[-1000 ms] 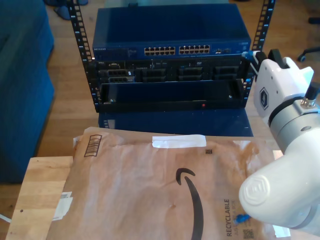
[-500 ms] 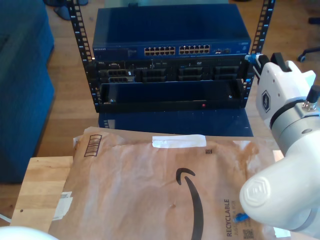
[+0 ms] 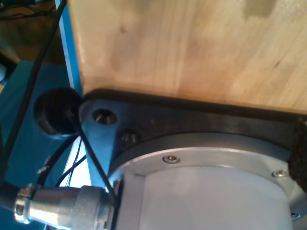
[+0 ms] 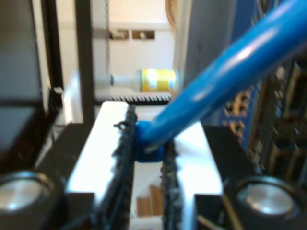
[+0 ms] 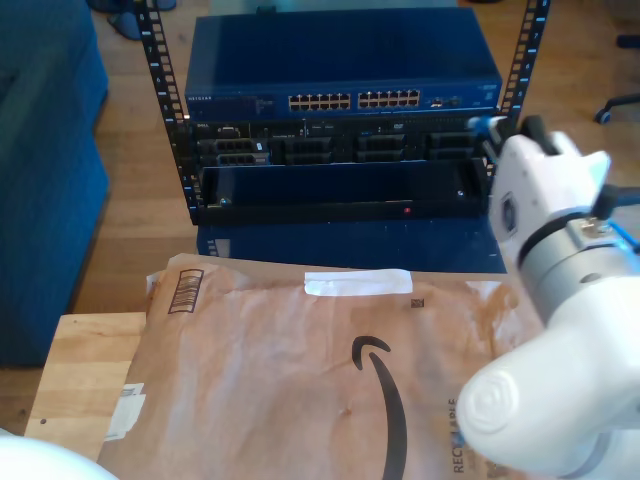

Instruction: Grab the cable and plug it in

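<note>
My second gripper point(image 4: 146, 158) has its jaws clamped on the cable point(image 4: 225, 81), just beside the rack point(image 5: 340, 140). My first gripper's jaws: open.

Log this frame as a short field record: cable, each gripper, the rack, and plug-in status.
cable: blue cable pinched in my second gripper
second gripper: shut on the cable, at the rack's end on the exterior view's right
first gripper: jaws open; wooden board ahead of its camera
rack: blue switch with port row on top
foreground: brown paper mailer
status: not yet plugged in
</note>
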Robot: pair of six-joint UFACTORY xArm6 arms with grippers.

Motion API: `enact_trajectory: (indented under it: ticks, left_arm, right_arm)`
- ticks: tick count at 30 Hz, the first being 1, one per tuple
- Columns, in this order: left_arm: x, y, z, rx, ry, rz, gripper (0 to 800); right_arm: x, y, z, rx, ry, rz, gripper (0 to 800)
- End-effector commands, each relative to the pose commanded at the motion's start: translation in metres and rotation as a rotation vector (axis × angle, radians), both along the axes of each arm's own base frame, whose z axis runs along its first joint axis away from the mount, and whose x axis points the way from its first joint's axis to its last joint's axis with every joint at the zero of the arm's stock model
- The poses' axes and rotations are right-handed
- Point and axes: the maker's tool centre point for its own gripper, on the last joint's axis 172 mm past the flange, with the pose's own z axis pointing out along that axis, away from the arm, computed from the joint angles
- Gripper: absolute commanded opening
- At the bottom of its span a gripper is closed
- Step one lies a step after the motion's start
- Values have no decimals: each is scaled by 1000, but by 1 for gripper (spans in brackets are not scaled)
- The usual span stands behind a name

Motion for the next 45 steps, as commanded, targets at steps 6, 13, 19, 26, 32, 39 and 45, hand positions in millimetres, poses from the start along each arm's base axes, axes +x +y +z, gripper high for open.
enact_trajectory:
  ticks: [6, 13, 19, 26, 32, 39, 45]
  left_arm:
    - [0, 0, 0, 0, 0, 0, 800]
    - [0, 0, 0, 0, 0, 0, 800]
    - [0, 0, 0, 0, 0, 0, 800]
    - [0, 0, 0, 0, 0, 0, 800]
    - [0, 0, 0, 0, 0, 0, 800]
    - [0, 0, 0, 0, 0, 0, 800]
    - [0, 0, 0, 0, 0, 0, 800]
  right_arm:
    - [1, 10, -21, -100, 22, 22, 0]
    - [20, 61, -9, -164, -6, 88, 0]
    - [37, 73, -43, -210, 47, 79, 0]
    - [69, 81, -71, -223, 32, 2, 0]
    - [82, 93, -84, -232, 38, -1, 0]
    - [85, 97, -77, -224, 21, -4, 0]
    - [82, 99, -56, -209, -2, 14, 0]
